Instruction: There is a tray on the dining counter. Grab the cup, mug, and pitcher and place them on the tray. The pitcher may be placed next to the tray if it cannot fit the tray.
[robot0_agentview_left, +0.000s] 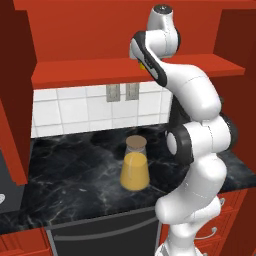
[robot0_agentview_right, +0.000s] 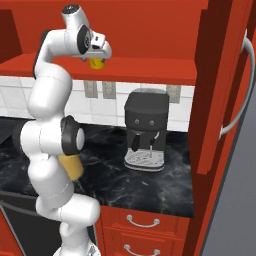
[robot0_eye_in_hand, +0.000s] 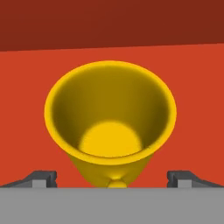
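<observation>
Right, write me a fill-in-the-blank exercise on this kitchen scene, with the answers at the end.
1. The pitcher stands upright on the ____ marble-veined worktop.
2. The claw hangs open over a ____ drinking vessel, one finger on each side.
3. That vessel sits on a red ____ above the white tiled wall.
4. A dark ____ machine stands on the worktop in the right base view.

Missing words: black; yellow; shelf; coffee

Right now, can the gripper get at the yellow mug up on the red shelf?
Probably yes. The gripper is poised right at the mug on the red shelf. Its jaws are open, one on either side of the mug's body, and nothing stands between them and it.
</observation>
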